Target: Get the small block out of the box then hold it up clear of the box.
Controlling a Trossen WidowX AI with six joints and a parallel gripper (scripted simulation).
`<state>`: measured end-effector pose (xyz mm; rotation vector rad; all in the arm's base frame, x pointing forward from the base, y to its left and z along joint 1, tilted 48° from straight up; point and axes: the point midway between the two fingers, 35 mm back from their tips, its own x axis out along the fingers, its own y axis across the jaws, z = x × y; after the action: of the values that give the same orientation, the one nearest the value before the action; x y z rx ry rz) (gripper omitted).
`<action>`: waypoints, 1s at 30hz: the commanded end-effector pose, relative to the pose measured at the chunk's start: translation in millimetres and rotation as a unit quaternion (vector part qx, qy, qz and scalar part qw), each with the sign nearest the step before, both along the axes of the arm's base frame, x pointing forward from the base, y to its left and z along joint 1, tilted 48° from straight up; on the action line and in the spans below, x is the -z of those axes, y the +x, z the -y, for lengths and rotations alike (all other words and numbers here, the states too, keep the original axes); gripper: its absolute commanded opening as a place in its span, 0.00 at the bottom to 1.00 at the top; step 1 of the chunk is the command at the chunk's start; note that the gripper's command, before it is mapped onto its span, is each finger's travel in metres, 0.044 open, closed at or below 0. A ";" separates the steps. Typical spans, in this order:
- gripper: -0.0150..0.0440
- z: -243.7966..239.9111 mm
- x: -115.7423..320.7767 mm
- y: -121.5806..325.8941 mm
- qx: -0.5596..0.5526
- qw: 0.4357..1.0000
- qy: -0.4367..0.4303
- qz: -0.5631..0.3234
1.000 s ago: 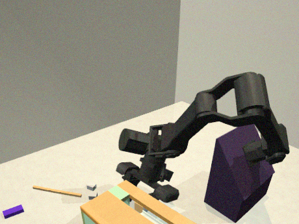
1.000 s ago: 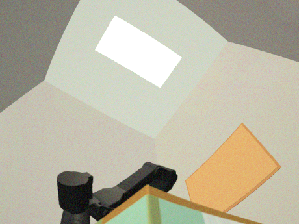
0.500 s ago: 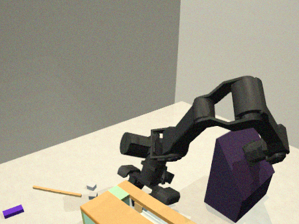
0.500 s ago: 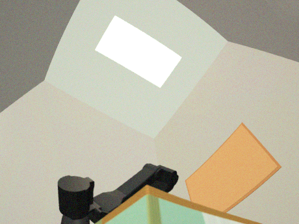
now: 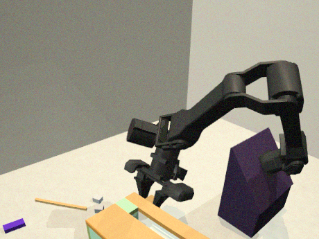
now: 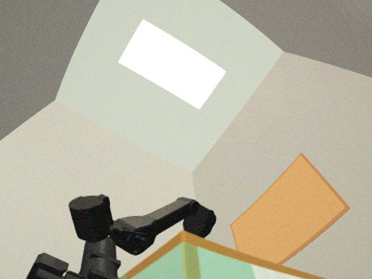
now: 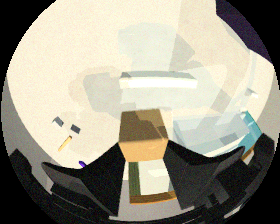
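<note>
The small orange block is between the fingertips of my gripper, which is shut on it. In the top view the block is mostly hidden by a finger and the box. The box has orange edges and green, partly clear sides. In the top view the fingers are just behind its rim. In the wrist view, part of an orange-edged frame shows below the block. In the exterior view the fingertips are out of view. I cannot tell the block's height above the table.
A large dark purple wedge stands by the arm's base. Left of the box are an orange stick, two small grey pieces and a purple bar. A pale bar lies beyond the block, with a teal piece to the right.
</note>
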<state>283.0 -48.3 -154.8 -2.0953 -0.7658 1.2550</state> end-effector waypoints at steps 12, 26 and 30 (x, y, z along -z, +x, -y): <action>0.25 25.7 -36.0 -8.5 0.064 0.996 -0.008 -0.063; 0.25 47.9 -76.0 -30.3 0.170 0.974 -0.010 -0.151; 0.25 52.5 -86.3 -38.2 0.202 0.964 -0.010 -0.174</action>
<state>251.3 -97.9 -75.7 -1.8772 -0.2235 1.3400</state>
